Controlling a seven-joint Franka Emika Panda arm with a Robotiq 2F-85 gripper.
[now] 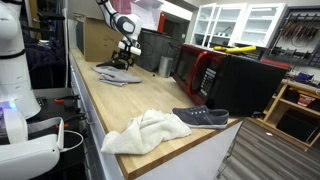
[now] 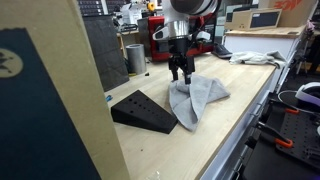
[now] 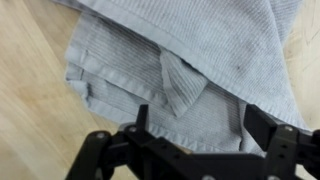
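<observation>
My gripper (image 2: pixel 181 72) hangs open just above a grey cloth (image 2: pixel 196 97) that lies crumpled on the wooden counter. In the wrist view the two black fingers (image 3: pixel 200 118) are spread apart with nothing between them, and the ribbed grey cloth (image 3: pixel 190 50) with a folded corner lies right beneath. In an exterior view the gripper (image 1: pixel 125 55) is at the far end of the counter over the same cloth (image 1: pixel 118 74).
A black wedge (image 2: pixel 145 110) sits beside the cloth. A metal cup (image 2: pixel 135 58) stands behind. A white towel (image 1: pixel 146 130) and a dark shoe (image 1: pixel 201 116) lie at the counter's near end. A red-and-black microwave (image 1: pixel 205 70) stands along the wall.
</observation>
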